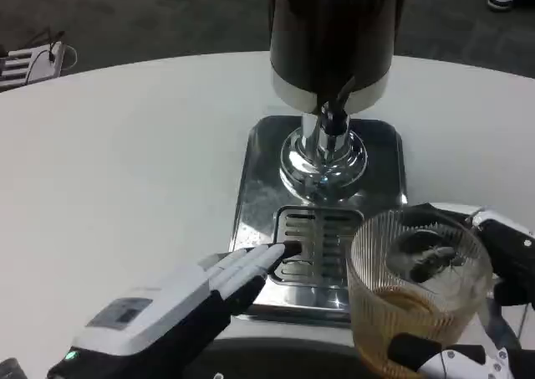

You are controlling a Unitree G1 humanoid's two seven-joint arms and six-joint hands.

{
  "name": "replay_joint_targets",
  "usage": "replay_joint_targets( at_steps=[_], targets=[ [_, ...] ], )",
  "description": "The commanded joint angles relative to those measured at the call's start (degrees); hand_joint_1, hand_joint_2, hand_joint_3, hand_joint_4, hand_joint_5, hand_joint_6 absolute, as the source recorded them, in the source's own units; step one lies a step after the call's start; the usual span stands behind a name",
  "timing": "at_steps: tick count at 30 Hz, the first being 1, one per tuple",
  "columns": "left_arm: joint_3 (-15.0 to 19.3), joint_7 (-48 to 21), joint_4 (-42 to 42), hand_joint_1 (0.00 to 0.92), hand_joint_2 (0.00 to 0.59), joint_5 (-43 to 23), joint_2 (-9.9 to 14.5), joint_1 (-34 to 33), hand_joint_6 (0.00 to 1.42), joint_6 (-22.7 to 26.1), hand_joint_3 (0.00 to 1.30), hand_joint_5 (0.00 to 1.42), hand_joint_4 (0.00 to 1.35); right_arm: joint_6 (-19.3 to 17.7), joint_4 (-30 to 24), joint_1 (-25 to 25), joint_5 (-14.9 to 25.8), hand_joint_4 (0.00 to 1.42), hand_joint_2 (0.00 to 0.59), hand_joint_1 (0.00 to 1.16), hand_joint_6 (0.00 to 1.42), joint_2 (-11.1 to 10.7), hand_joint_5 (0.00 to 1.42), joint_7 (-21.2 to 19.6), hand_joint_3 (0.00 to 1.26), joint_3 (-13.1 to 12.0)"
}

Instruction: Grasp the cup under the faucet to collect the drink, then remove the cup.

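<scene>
Gripping cup [418, 295]: right hand [493, 312] wrapped around.

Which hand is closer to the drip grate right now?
Left. The left hand has its fingertips well above the drip grate's front-left edge; the right hand holds the cup off to the grate's right.

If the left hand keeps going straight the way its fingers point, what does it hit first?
Not the slotted grate in the metal tray; the left hand fingertips are well above its edge. Further along stands the dispenser base.

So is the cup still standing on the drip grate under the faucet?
No, the cup is held in the right hand, off to the right of the grate.
</scene>
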Motion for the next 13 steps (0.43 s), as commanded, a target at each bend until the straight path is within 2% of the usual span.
replay_joint_targets(
  at_steps=[1,13],
  targets=[
    [0.79,-0.18,-1.27,0.000,0.103,-0.31,0.49,1.02,0.00,-0.44,0.01,0.00,0.00,-2.56,-2.15,0.18,1.37,1.42,0.310,0.92,1.42,-0.17,1.42,0.38,1.18,-1.05],
    [1.75,-0.53,-2.14,0.000,0.103,0.49,1.38,1.67,0.00,-1.31,0.01,0.00,0.00,-2.80,-3.04,0.92,1.54,1.42,0.310,0.92,1.42,-0.07,1.42,1.39,1.18,-1.49]
  ],
)
